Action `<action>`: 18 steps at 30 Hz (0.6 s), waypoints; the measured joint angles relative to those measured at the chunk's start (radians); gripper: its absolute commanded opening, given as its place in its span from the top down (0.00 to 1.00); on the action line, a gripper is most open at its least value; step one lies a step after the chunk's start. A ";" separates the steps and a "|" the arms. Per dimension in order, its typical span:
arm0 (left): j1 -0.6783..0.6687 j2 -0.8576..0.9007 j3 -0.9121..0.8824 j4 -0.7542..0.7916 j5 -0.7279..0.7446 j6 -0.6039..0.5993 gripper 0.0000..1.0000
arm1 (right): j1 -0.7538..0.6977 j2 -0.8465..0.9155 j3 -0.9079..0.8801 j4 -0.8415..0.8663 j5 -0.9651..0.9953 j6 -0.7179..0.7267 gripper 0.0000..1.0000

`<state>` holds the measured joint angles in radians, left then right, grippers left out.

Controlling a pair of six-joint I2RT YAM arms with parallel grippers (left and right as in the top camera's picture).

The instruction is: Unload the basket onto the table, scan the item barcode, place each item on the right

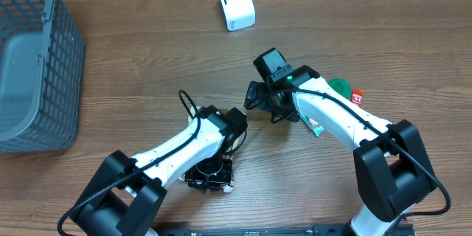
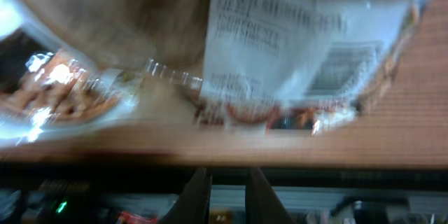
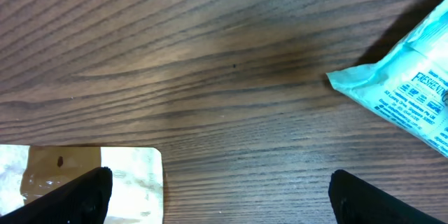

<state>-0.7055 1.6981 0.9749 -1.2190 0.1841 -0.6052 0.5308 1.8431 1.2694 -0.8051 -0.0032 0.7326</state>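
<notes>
**Operator:** Report boundaries and free room.

**Technician:** A grey mesh basket [image 1: 33,59] occupies the far-left corner of the desk [image 1: 147,51]. A white scanner [image 1: 236,4] sits near the far edge, about centre. Bare brown wood grain runs between basket and scanner, and from the scanner down to both arms. On the right side, a teal packet [image 1: 316,125], a green object [image 1: 341,86] and a red one [image 1: 358,96] lie partly under the right arm.

**Operator:** Hand states?

**Technician:** Left hand [image 1: 210,174]: near-centre of the desk, fingers [image 2: 198,192] almost together, with only a narrow gap and nothing seen between them. Right hand [image 3: 220,182]: fingers wide apart, nothing between them, over bare wood. The teal packet's corner is to one side and a white wrapped piece [image 3: 136,182] to the other.

**Operator:** Item location?

**Technician:** The labelled package [image 2: 259,49], clear wrap with a white printed label, lies on the desk just ahead of the left hand. The view is blurred and the print is not legible. It is well apart from the scanner.
</notes>
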 measured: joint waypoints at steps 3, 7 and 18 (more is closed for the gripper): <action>0.013 0.000 -0.032 0.056 -0.010 -0.018 0.87 | 0.000 0.000 0.000 0.002 0.000 0.000 0.00; 0.070 0.000 -0.036 0.079 -0.067 -0.048 0.86 | 0.000 0.000 0.000 0.002 0.000 0.000 0.00; 0.231 0.000 -0.037 0.211 -0.224 -0.055 0.83 | 0.000 0.000 0.000 -0.005 -0.013 0.000 0.00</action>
<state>-0.4744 1.6981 0.9375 -1.0077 -0.0402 -0.6601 0.5308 1.8431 1.2694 -0.8097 -0.0162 0.7326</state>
